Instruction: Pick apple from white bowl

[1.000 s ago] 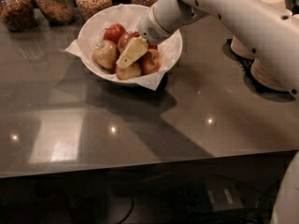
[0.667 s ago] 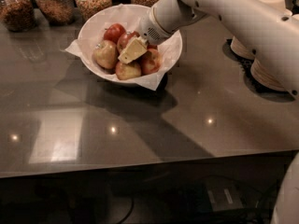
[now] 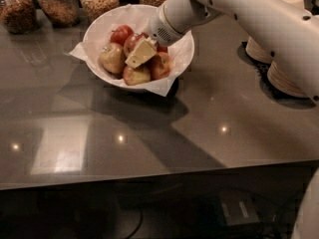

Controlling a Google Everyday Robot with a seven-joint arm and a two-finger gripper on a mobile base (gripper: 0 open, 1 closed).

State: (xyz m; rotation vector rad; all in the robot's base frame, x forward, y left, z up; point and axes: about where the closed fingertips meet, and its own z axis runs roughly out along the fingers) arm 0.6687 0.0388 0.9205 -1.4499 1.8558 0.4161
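Note:
The white bowl (image 3: 185, 54) stands at the back of the dark counter, lined with crumpled white paper whose corners hang over the rim. It holds several red and yellow apples (image 3: 112, 58). My gripper (image 3: 141, 53) reaches down into the bowl from the upper right. Its cream tip sits among the apples, over a red one (image 3: 160, 65) and a yellow-red one (image 3: 135, 75). The white arm (image 3: 239, 9) hides the bowl's back right rim.
Several glass jars of grains and nuts (image 3: 60, 4) line the back edge behind the bowl. Stacked beige paper bowls (image 3: 289, 73) stand at the right. The dark glossy counter (image 3: 149, 138) stretches toward the front edge.

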